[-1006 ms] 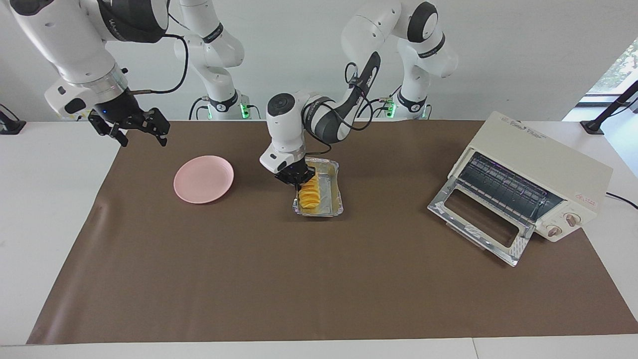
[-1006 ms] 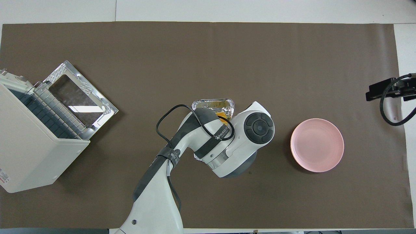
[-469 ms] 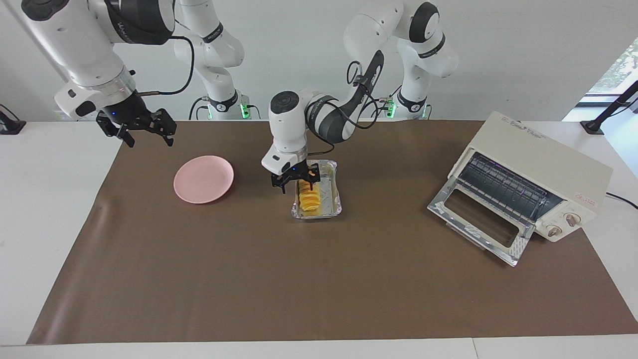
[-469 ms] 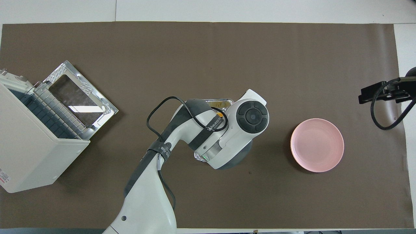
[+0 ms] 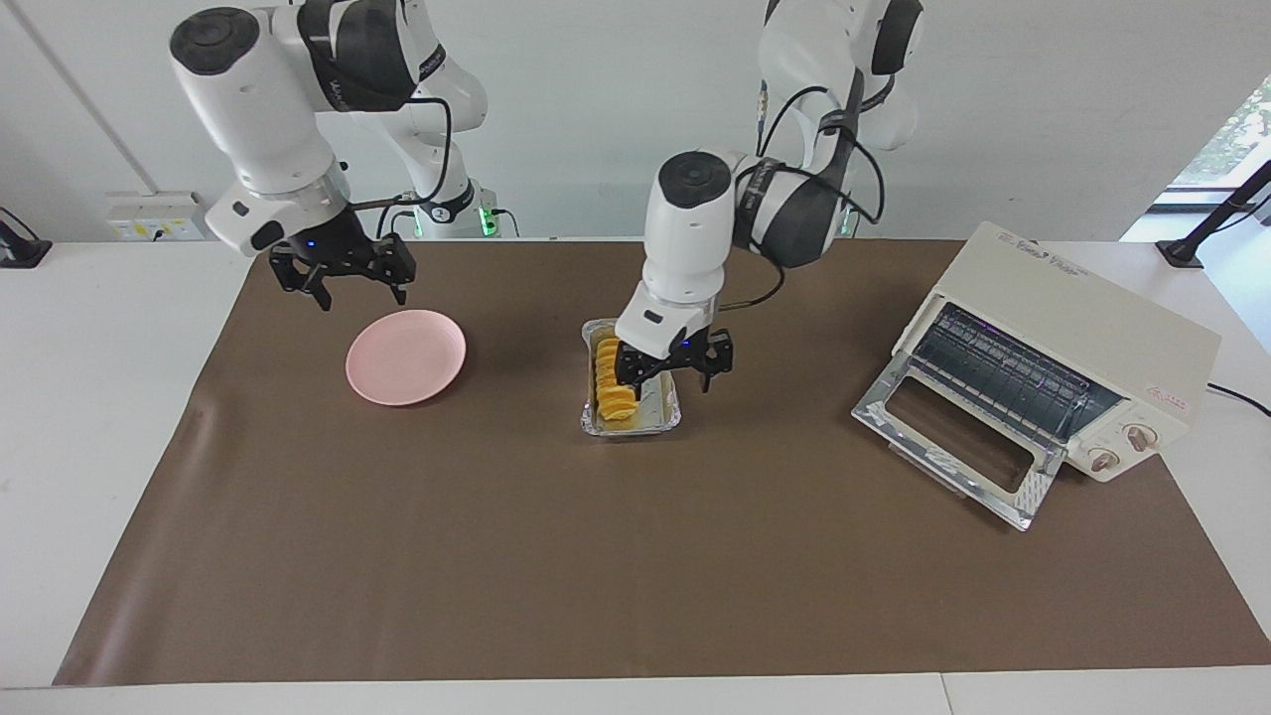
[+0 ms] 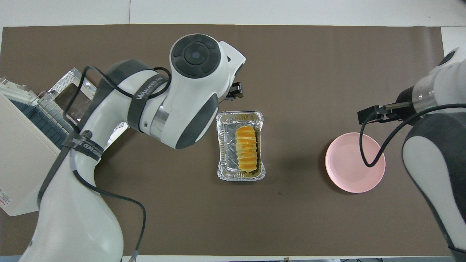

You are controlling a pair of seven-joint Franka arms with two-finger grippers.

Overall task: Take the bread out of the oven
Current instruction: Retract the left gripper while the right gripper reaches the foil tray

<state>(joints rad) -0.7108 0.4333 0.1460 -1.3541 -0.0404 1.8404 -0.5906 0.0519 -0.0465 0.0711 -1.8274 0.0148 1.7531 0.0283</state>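
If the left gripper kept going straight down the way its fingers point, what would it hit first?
Probably the brown mat: the left gripper, open, hangs just past the foil tray's far end. Depth is unclear, so it could instead meet the edge of the tray.

bread (image 6: 246, 148) in foil tray (image 6: 223, 153) mid-table — plate (image 6: 355, 162) toward right arm's end, oven (image 6: 34, 156) toward left arm's

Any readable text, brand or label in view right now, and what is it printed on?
"WANJEED..." (partly legible): dark band on the left arm, overhead view.
Grey print on top of the boxy cream-white toaster oven: too small to read.
Red label on the oven's side: too blurred to read.
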